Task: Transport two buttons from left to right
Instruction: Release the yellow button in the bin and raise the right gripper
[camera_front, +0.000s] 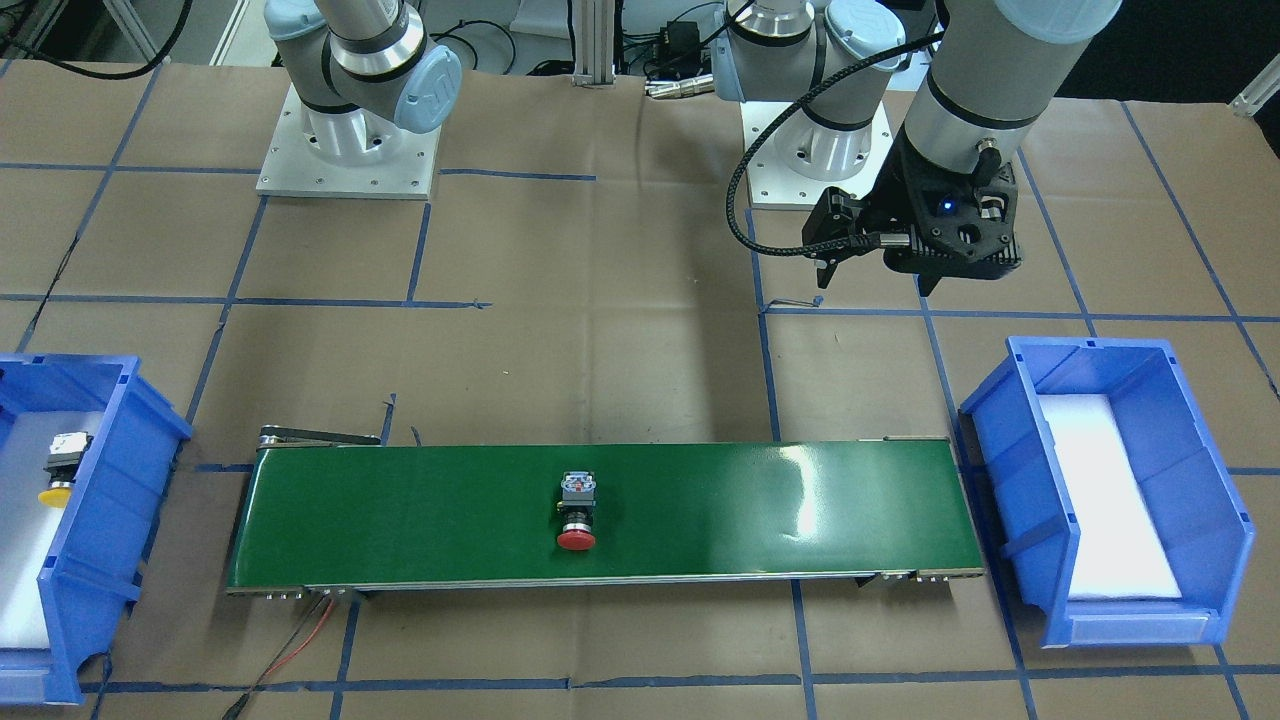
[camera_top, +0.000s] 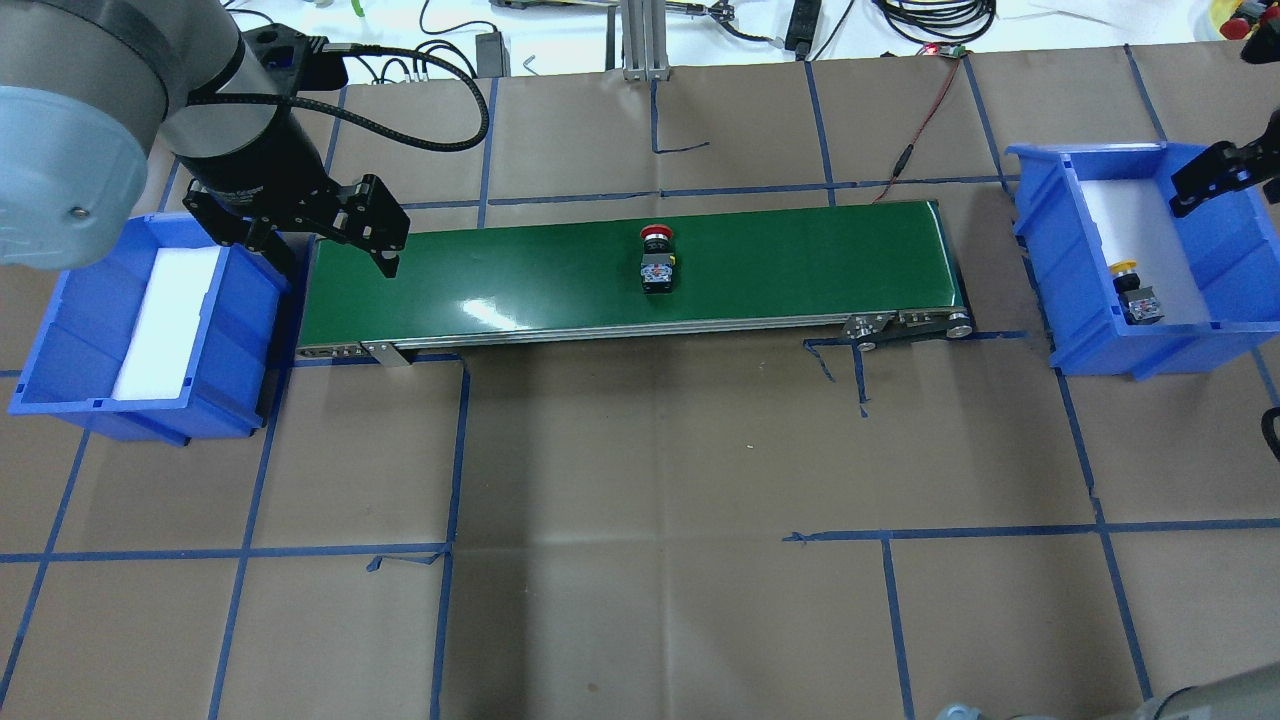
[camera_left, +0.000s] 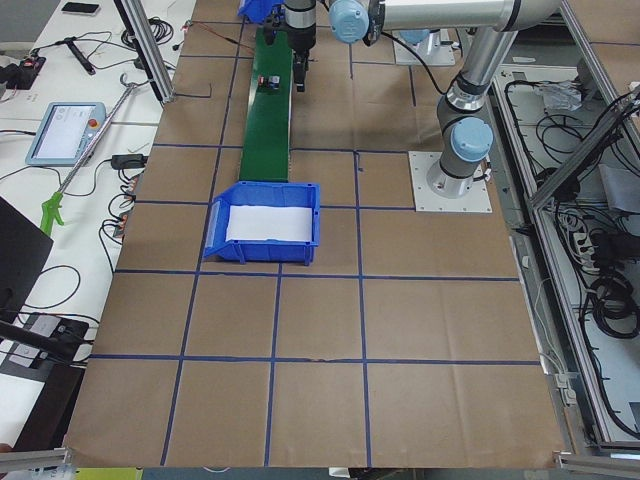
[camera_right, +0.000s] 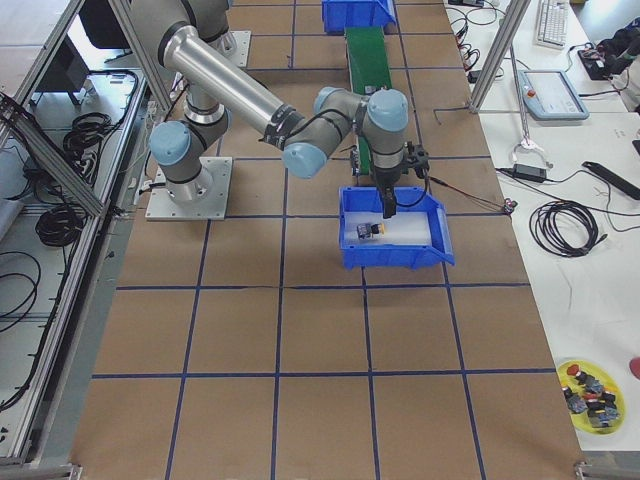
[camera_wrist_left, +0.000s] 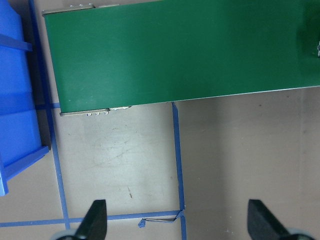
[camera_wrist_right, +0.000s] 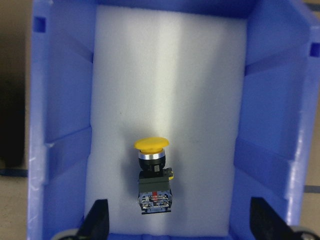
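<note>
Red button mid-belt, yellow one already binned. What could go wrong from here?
1. The red-capped push-button switch lies on its side on the green conveyor belt, with its cap close to one long edge; it could roll off.
2. A gap separates the belt's end from the blue plastic bin holding the yellow-capped switch; the red one might drop onto the paper-covered table there.

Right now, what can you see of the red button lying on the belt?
The red button lies on its side near the middle of the green belt. It has a round red mushroom cap, a silvery collar behind the cap and a dark block body with a grey end plate. The cap points away from the robot. Only the belt touches it, and nothing grips it.
</note>
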